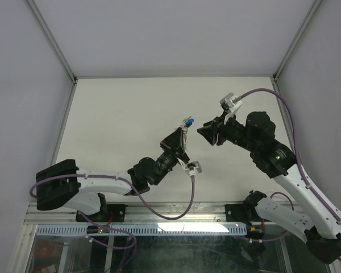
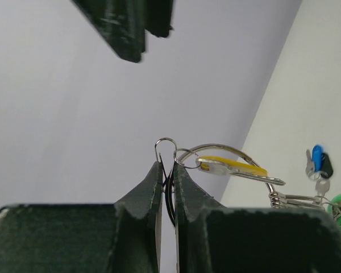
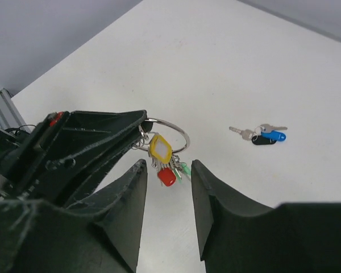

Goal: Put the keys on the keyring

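table (image 1: 131, 114): one, pale and flat; it carries the loose keys.
arms: two; their tips face each other over the middle of the table, close but not touching.
left gripper (image 2: 166, 168): fingers pressed together on the wire at the edge of the keyring, holding it up off the table with the bunch hanging below.
right gripper (image 3: 168, 164): fingers spread, nothing between them; it points at the hanging bunch from just beside it.
keyring (image 2: 216, 145): one silver ring, in the left gripper's hold, its free arc sticking out past the fingertips toward the right gripper.
keys on the ring: one yellow key (image 2: 233, 167), one red key (image 3: 166, 177), and green keys (image 3: 184, 169) whose number I cannot tell.
loose keys: one blue key (image 3: 274, 136) and one grey key (image 3: 262, 140), dark-headed, lying touching on the table with their silver blades; the blades are two in number.
deciding relation: from the right fingers the loose pair lies ahead and off to the right, well below the ring, long axis running across that view.
nearer arm: both tips stand near the pair in the top view; the right one is free, so the pickup likely falls to it.
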You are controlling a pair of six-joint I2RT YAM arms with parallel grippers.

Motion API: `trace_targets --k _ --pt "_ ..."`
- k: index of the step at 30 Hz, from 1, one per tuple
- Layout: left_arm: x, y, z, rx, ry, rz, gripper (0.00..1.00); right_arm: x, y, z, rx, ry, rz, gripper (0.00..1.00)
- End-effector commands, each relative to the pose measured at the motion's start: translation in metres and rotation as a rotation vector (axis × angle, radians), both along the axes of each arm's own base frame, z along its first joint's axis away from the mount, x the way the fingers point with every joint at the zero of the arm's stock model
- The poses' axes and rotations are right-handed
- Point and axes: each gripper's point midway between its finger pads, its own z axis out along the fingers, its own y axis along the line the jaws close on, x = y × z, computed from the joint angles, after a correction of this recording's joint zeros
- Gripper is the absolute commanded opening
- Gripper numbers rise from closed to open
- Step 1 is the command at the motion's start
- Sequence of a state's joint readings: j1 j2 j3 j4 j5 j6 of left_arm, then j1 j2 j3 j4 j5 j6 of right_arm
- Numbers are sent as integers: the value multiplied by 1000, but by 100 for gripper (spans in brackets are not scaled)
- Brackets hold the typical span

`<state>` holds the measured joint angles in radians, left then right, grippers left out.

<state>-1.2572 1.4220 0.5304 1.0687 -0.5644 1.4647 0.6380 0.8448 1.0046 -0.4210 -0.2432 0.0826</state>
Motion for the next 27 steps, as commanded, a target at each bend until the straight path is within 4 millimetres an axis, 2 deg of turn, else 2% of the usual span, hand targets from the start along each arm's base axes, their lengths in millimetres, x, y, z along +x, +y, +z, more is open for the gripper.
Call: trace_targets --k 1,6,11,17,27 --pt "-12 -13 44 -253 196 -141 0 -4 0 47 52 -184 48 40" --pt "-26 -23 64 -380 347 -270 0 -17 8 65 102 -184 122 41" --pt "-44 -30 78 -437 429 -388 0 -17 11 93 133 -139 112 39" --pt "-55 -35 96 -478 495 -467 0 -23 10 112 188 -69 95 35" --pt "-54 -37 121 -618 593 -474 0 -38 2 89 102 119 80 33"
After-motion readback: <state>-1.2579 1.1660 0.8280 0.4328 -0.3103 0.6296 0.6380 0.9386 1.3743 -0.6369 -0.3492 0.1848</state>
